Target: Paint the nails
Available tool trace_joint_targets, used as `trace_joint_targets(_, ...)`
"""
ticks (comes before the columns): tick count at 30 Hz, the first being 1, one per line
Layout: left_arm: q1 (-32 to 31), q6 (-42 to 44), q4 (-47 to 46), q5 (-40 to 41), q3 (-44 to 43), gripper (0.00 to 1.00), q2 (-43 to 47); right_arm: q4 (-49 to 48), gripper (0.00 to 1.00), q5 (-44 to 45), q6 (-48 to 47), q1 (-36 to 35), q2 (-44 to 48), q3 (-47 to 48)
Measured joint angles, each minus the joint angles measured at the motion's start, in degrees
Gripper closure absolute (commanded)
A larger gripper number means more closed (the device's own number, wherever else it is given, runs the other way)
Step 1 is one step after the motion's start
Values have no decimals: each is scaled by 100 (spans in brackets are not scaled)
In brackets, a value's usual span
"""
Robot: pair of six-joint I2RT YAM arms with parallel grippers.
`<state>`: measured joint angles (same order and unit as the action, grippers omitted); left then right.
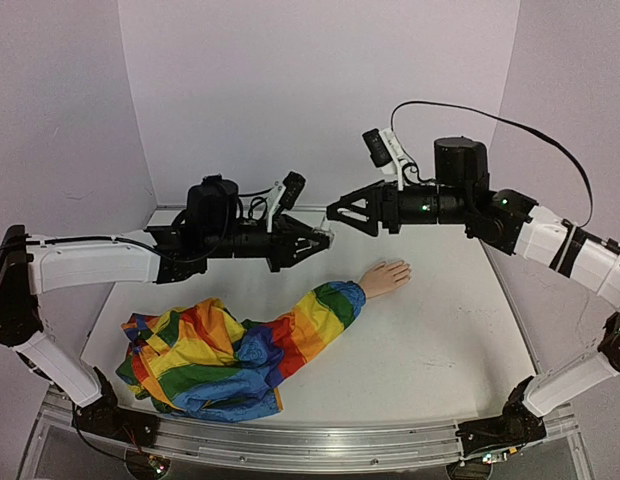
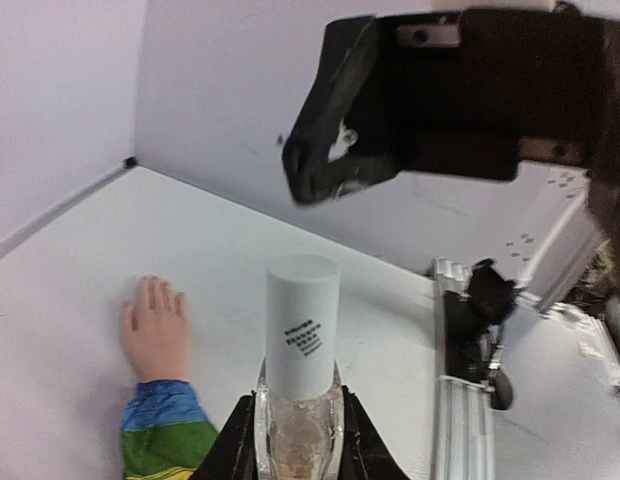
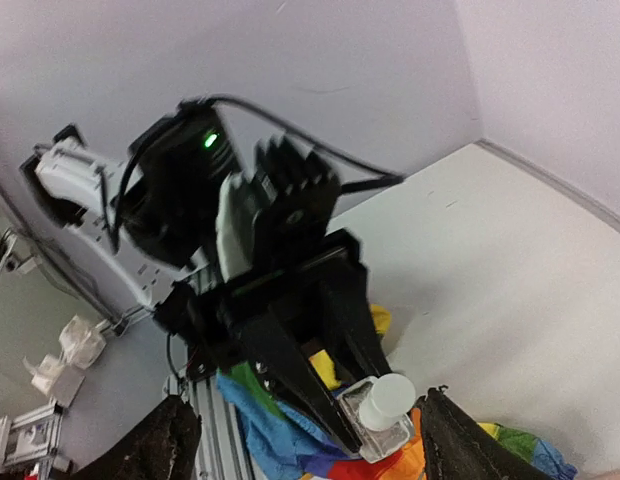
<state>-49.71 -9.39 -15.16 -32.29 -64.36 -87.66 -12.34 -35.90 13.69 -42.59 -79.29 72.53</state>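
Note:
My left gripper (image 2: 300,445) is shut on a small clear bottle (image 2: 299,432) with a tall white cap (image 2: 302,325), and holds it above the table. The right gripper (image 3: 308,440) faces it with its fingers spread wide and nothing held. In the right wrist view the cap (image 3: 387,400) lies close to one finger. From the left wrist view the right gripper (image 2: 335,165) hangs above and beyond the cap, apart from it. The pale mannequin hand (image 1: 387,277) lies flat on the table. Its nails (image 2: 156,288) are too small to make out.
The rainbow-striped sleeve (image 1: 240,350) lies bunched at the front left of the white table (image 1: 440,340). Lilac walls (image 1: 310,90) close in the back and both sides. An aluminium rail (image 1: 320,445) runs along the near edge.

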Motion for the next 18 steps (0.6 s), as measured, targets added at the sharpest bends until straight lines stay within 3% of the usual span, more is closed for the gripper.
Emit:
trace_joint_targets(4, -413, 505, 50, 1639, 122, 100, 26, -4, 38, 841, 498, -22, 92, 4)
trace_joint_targets(8, -667, 804, 50, 2527, 122, 100, 24, 44, 45, 1366, 1019, -33, -96, 7)
trace_joint_targets(18, -776, 984, 59, 3351, 94, 100, -39, 157, 63, 1991, 1545, -289, -645, 175)
